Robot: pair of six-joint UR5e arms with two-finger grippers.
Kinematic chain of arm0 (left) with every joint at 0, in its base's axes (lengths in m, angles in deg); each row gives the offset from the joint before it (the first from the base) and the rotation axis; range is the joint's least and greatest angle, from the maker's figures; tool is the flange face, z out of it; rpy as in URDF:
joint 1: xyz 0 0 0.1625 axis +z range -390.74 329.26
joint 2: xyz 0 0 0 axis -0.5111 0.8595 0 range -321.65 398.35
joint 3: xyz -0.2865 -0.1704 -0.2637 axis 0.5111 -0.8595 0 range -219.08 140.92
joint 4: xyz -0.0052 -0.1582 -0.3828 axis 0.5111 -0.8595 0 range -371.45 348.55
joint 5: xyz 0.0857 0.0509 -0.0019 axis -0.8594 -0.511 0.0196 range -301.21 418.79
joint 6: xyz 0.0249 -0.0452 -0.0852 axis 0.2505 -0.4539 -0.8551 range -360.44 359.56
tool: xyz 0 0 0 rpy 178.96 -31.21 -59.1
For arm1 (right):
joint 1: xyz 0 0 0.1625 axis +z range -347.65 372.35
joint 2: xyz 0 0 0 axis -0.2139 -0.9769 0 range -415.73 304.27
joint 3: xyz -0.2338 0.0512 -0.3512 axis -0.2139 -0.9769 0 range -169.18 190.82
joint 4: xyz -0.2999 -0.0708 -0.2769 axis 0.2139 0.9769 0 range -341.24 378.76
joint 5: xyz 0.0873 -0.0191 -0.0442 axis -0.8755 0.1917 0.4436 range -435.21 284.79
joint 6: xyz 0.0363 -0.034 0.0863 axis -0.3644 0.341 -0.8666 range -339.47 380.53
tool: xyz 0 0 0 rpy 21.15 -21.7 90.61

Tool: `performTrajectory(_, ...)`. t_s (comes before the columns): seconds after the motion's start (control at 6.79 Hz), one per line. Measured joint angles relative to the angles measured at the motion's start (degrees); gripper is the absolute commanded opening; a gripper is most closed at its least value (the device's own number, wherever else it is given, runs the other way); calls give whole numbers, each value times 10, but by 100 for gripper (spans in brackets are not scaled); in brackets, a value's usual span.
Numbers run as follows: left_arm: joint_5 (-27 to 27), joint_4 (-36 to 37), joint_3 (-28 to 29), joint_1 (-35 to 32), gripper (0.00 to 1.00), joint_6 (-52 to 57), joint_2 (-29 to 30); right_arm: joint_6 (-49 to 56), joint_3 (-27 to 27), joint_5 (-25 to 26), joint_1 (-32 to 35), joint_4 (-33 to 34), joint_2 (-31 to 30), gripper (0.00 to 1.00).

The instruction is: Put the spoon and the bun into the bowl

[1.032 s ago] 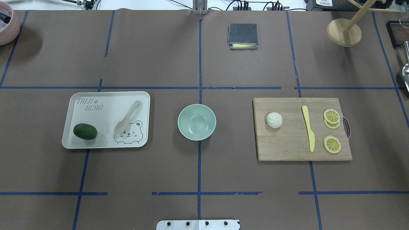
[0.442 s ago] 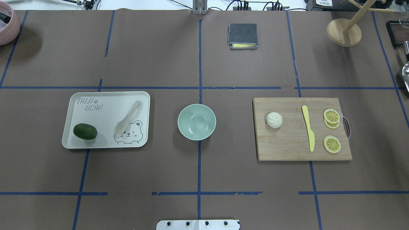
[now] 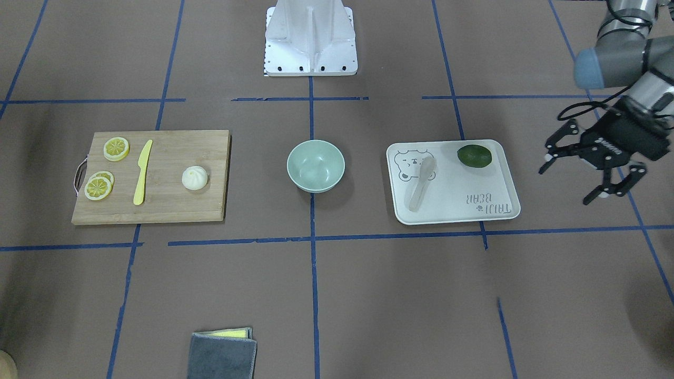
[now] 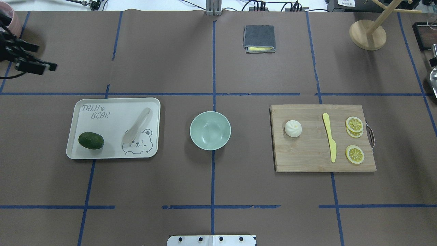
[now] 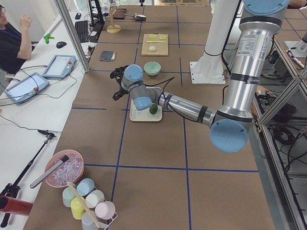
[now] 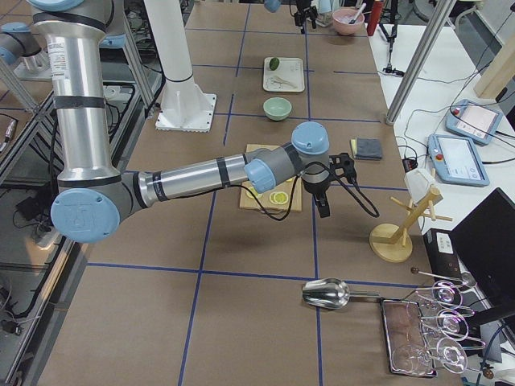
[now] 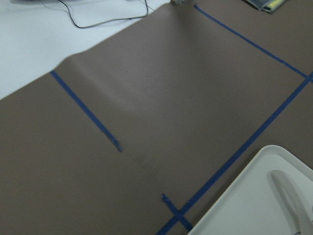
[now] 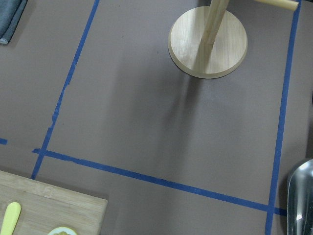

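Observation:
The off-white spoon [image 4: 138, 124] lies on the white bear-print tray [image 4: 102, 106], with its scoop toward the robot; it also shows in the front view [image 3: 423, 181] and the left wrist view [image 7: 293, 200]. The white bun [image 4: 293, 128] sits on the wooden cutting board [image 4: 307, 153]. The mint-green bowl [image 4: 210, 130] stands empty between tray and board. My left gripper [image 3: 568, 181] is open and empty, in the air beyond the tray's far left corner [image 4: 42, 56]. My right gripper [image 6: 331, 183] hovers beyond the board's right end; it is open.
A dark green fruit [image 4: 91, 140] lies on the tray. A yellow knife [image 4: 329, 136] and lemon slices [image 4: 354, 154] lie on the board. A folded grey cloth [image 4: 259, 38], a wooden stand [image 4: 367, 34] and a metal scoop [image 4: 434, 78] are at the back and right.
My left gripper has come into the overhead view at the top left edge. The spoon, bun and bowl have not moved.

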Motion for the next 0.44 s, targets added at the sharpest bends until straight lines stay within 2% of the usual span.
performTrajectory(0.15, -48, 59, -10, 45, 100, -42, 23, 0, 0, -1, -5, 0, -1, 100)
performTrajectory(0.44, -147, 105, -10, 138, 100, -129, 41, -1, 2, -2, -9, -1, -7, 100)
